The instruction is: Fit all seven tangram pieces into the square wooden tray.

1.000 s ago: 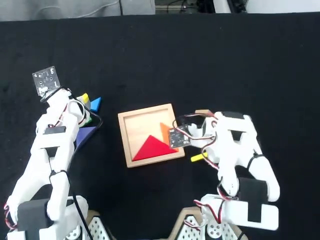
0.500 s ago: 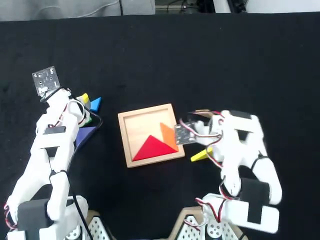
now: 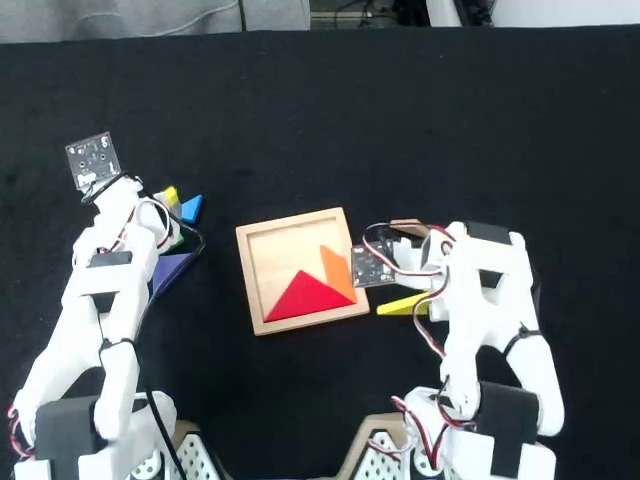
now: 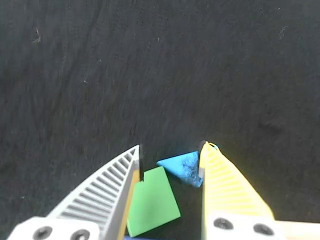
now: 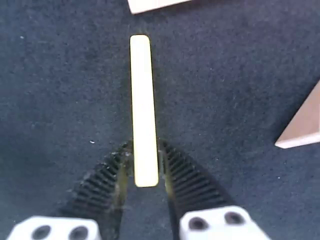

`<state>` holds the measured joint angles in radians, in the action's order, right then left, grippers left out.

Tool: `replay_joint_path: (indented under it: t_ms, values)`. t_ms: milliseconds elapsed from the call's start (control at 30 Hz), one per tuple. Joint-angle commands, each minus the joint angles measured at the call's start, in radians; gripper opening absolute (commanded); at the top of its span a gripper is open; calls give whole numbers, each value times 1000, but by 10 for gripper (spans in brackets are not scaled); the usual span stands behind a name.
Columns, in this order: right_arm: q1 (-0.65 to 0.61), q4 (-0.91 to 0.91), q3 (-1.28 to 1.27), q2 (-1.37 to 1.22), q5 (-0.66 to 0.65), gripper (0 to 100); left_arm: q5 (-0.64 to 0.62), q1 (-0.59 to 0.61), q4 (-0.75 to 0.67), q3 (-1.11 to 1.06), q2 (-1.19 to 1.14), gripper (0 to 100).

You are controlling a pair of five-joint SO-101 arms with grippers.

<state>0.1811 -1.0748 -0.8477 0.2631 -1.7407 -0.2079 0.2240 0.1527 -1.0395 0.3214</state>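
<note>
A black, finely woven cloth [image 3: 420, 120] covers the table. On it the square wooden tray [image 3: 290, 219], pale with a raised rim, lies between the two arms. It holds a large red triangle [image 3: 303, 297] touching a smaller orange triangle [image 3: 336, 266]. A purple triangle [image 3: 172, 268] lies beside the left arm. The right gripper [image 5: 144, 150], just beside the tray, is clamped on a flat yellow piece [image 5: 144, 100] held on edge. The left gripper [image 4: 170, 150], its ribbed jaws spread, straddles a green square [image 4: 151, 200] and a small blue triangle [image 4: 181, 166].

Tan tray [image 3: 280, 255] (red triangle [image 3: 303, 297]); yellow piece [image 5: 144, 110]; black cloth [image 3: 450, 130].
</note>
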Motion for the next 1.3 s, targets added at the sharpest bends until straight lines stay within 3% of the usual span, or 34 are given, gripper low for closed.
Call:
replay_joint_path:
  t_ms: [0, 133, 333, 400, 600, 900, 1100, 1267]
  values:
    - [-80, -60, 107, 53, 176, 12, 12, -2, -17, 65, 5, 195]
    - [-212, -160, 271, 53, 535, 11, 12, -2, -17, 65, 5, 195]
    - [-377, -282, 522, 53, 1274, 11, 12, 1, -15, 59, 11, 195]
    - [-425, -345, 598, 53, 1435, 11, 12, 4, -15, 58, 12, 195]
    - [-626, -365, 668, 44, 1677, 11, 3, 31, -12, 58, 14, 195]
    - [-775, -204, 624, 42, 2180, 12, 3, 85, -9, 10, 14, 195]
    - [-779, 78, 383, 42, 2277, 12, 3, 81, -12, 12, 14, 195]
    - [-813, 180, 274, 42, 2274, 12, 3, 81, -14, 12, 14, 195]
